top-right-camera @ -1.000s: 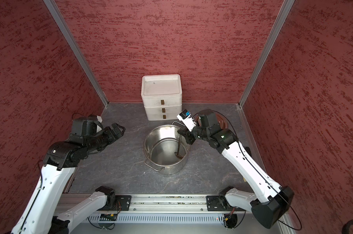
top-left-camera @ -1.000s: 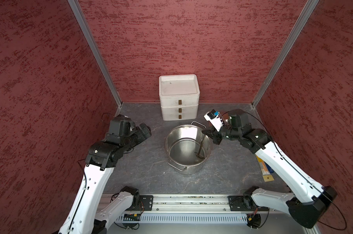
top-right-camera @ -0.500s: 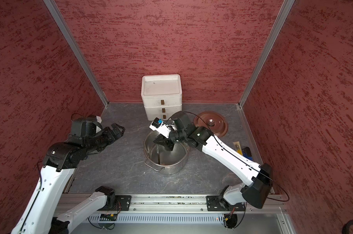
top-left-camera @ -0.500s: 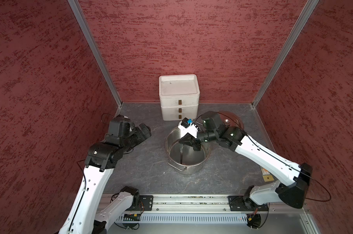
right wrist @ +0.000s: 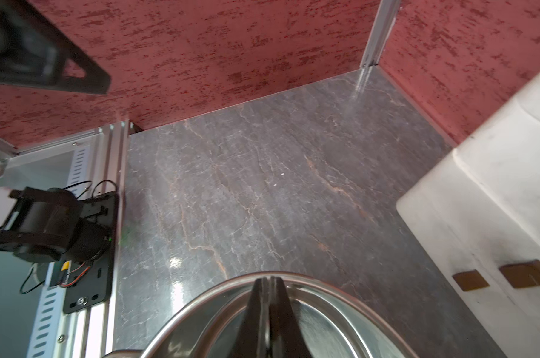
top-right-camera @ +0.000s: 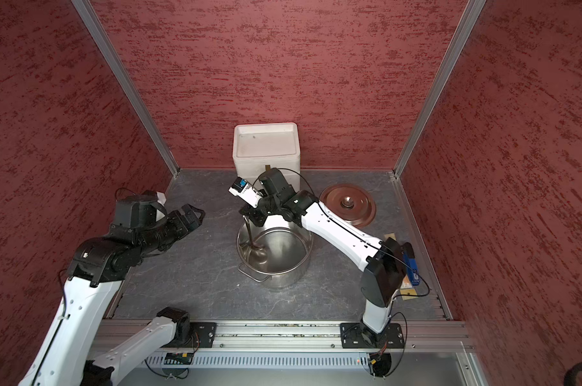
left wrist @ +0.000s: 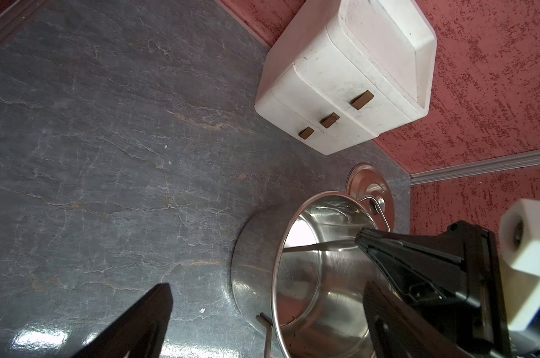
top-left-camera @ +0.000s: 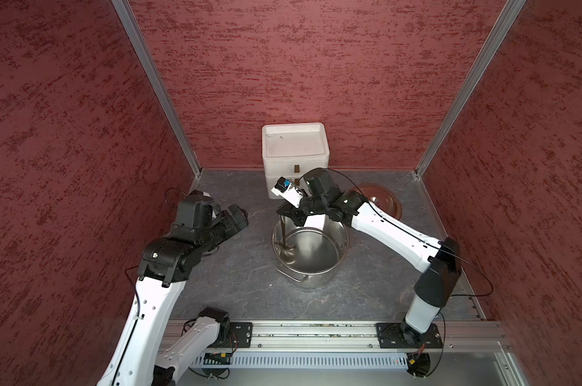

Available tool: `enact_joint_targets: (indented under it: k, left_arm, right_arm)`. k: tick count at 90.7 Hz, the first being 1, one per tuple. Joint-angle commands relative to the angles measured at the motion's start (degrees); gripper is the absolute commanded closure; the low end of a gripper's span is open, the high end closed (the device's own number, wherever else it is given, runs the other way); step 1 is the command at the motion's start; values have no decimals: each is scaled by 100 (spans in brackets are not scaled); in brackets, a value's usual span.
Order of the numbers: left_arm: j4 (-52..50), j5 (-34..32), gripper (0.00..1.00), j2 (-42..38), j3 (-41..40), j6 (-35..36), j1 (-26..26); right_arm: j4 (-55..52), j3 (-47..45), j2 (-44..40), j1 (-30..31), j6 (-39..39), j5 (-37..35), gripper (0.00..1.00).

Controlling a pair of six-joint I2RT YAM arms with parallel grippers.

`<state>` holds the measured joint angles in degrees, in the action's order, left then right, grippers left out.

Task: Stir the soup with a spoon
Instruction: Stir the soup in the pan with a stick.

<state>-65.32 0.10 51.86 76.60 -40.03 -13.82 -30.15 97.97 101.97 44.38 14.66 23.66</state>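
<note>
Jaws of your right gripper pinch the spoon, bowl below them in the pot; left gripper gapes wide

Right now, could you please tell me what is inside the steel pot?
Only the spoon, gripped by the right pincer, bowl near the bottom; the arm covers the far inner wall.

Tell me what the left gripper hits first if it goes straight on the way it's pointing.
Probably the near wall of the pot, which sits ahead of the open left gripper in its wrist view. Height is unclear; the right gripper above it might come first.
</note>
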Motion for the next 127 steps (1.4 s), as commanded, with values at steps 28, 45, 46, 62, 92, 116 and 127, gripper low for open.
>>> enact_joint_targets:
  k: [28, 45, 46, 62, 92, 116, 127]
  left_arm:
    - [125, -27, 0, 1, 14, 135, 55]
    - [117, -10, 0, 32, 13, 169, 64]
    - [112, -10, 0, 29, 17, 175, 68]
    - [91, -2, 0, 71, 17, 239, 82]
    - [213, 14, 0, 219, 84, 380, 115]
    - [334, 108, 0, 264, 40, 370, 127]
    - [322, 113, 0, 226, 22, 364, 127]
  right_arm:
    - [249, -454, -588, -1130, -280, -481, 100]
    - [220, -1270, -1362, -1639, -427, -524, 100]
    - [207, -1328, -1429, -1663, -423, -531, 100]
    - [-97, -1956, -2288, -1914, -420, -557, 100]
    - [-622, -2833, -3503, -1915, -410, 105, 100]
    - [-514, -3038, -3826, -1622, -663, 948, 100]
    - [-424, -3000, -3808, -1349, -871, 1069, 100]
